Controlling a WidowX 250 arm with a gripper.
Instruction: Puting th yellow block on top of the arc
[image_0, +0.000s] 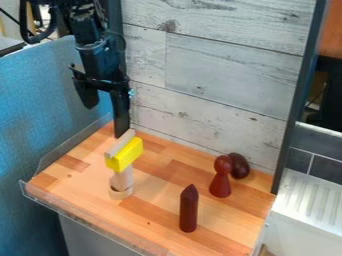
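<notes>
- I am seeing my gripper (105, 120) hanging by the back left corner of the worktop (73, 180), its fingers standing wide apart.
- The yellow block (128, 156) is resting on a pale wooden stack (122, 180), toward the left; a greyish strip (120, 143) is touching it.
- The dark red pointed piece (189, 210) is standing nearer the front.
- The red pawn (220, 180) and the dark oval piece (239, 165) are keeping near the back edge, toward the right corner.

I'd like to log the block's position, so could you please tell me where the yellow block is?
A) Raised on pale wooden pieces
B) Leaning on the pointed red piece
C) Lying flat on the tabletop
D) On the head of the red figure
A: the yellow block sits up above the pale wooden pieces.
</notes>
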